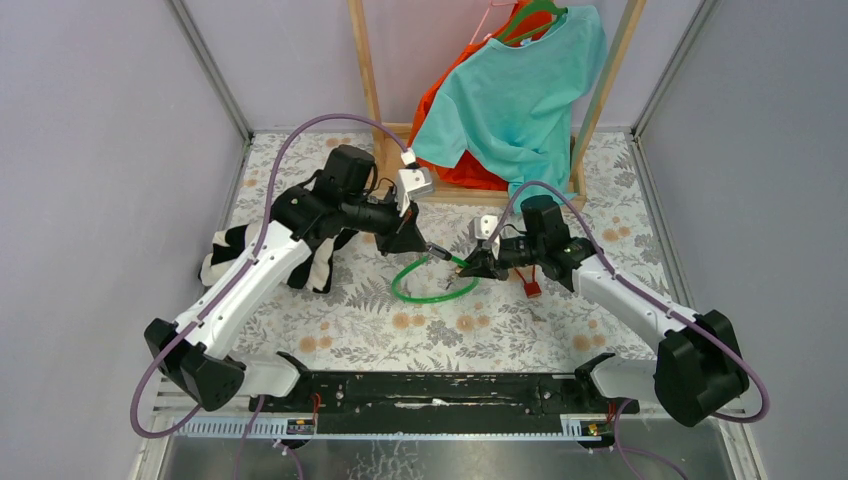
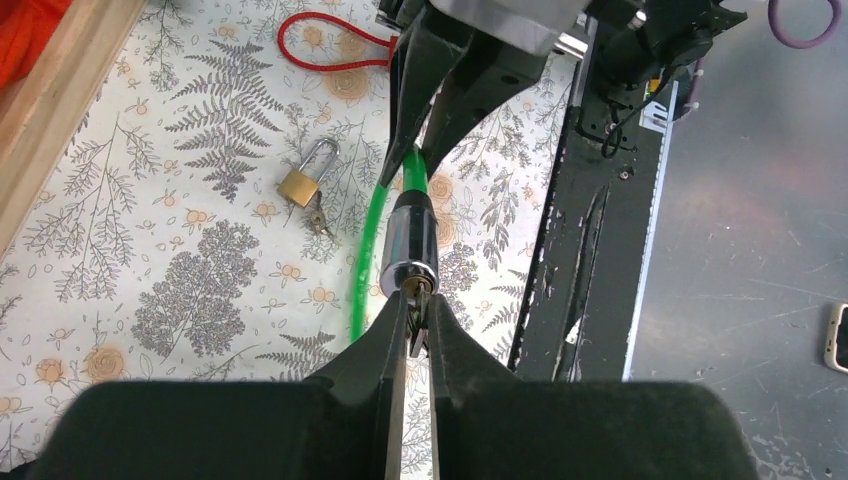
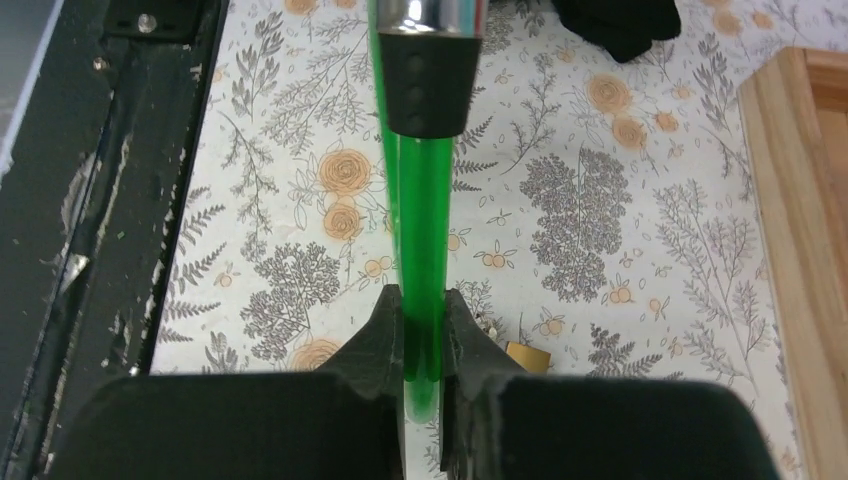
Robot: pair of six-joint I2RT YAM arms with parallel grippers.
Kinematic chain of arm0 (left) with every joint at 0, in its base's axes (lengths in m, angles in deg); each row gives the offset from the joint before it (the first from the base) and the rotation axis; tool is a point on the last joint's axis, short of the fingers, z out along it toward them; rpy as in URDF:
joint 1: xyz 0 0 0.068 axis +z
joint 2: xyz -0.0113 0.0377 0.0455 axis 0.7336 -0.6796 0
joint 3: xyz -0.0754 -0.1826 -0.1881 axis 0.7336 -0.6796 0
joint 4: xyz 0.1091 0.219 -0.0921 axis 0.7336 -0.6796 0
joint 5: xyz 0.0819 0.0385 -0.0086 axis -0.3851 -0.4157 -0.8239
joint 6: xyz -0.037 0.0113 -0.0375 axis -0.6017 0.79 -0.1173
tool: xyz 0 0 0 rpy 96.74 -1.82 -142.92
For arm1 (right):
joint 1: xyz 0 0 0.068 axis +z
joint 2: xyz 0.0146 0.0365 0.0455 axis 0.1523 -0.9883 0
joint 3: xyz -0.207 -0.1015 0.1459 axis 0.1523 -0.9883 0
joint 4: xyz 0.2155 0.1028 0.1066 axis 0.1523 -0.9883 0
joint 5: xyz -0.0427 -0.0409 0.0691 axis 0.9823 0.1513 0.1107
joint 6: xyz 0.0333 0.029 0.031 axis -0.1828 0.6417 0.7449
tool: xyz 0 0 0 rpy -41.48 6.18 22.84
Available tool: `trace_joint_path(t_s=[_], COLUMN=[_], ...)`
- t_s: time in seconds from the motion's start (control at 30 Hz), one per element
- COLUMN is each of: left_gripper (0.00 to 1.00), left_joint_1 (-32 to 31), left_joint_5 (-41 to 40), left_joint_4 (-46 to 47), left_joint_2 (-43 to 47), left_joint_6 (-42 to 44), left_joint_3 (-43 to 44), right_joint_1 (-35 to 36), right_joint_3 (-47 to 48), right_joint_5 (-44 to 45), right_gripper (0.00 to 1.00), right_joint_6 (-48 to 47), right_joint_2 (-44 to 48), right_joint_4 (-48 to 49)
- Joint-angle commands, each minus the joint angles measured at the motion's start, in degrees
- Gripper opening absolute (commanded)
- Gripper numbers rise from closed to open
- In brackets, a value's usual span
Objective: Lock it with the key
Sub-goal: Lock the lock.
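Left tool [image 2: 418, 303] is pinching the key [image 2: 421, 288] in the barrel [image 2: 408, 240], right tool [image 3: 424, 312] is bracing the cable [image 3: 424, 220]; twist coaxially.

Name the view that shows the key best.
Left wrist: the key sits pinched in the left claw at the lock barrel's end. Top view: too small to see; right wrist misses it.

It was a robot lab cell: plain grey walls [image 1: 90, 150] boxed in a floral-clothed table [image 1: 350, 330], with a wooden rack [image 1: 365, 80] of shirts [image 1: 520, 90] behind.
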Motion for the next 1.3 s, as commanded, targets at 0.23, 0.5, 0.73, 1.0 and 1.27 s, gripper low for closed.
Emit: trace_joint_path(t_s=[0.23,0.5,0.73,1.0,1.27], left_gripper=[0.0,0.0,0.0,0.0,0.0], left_joint_1=[0.3,0.0,-1.8,-2.3,-2.5], left_joint_5=[4.1,8.8,6.7,3.3,-0.5], left_joint_4=[7.8,10.1,12.1,13.7,15.8], left_joint_2=[5.0,2.7,2.1,1.1,1.4], left_joint_6=[-1.5,-2.0,-2.0,-4.8,-7.1], left_joint_3=[-2.3,-4.9,-5.9,-6.2,-7.7], right_joint_1=[-1.6,-0.7,3.0,5.3,5.4], right_joint_3=[0.4,5.0,8.4,8.0,7.5], right_joint_5=[-1.6,-6.7,-7.4,-6.2,-5.3], right_gripper=[0.03,0.57,0.69,0.49,0.42], right_joint_6=[7.2,19.5,21.7,24.0,26.1], right_joint_2=[-0.4,0.2,-1.9,-2.2,-2.1], right_joint_4=[-4.1,2.7,2.8,5.1,7.2])
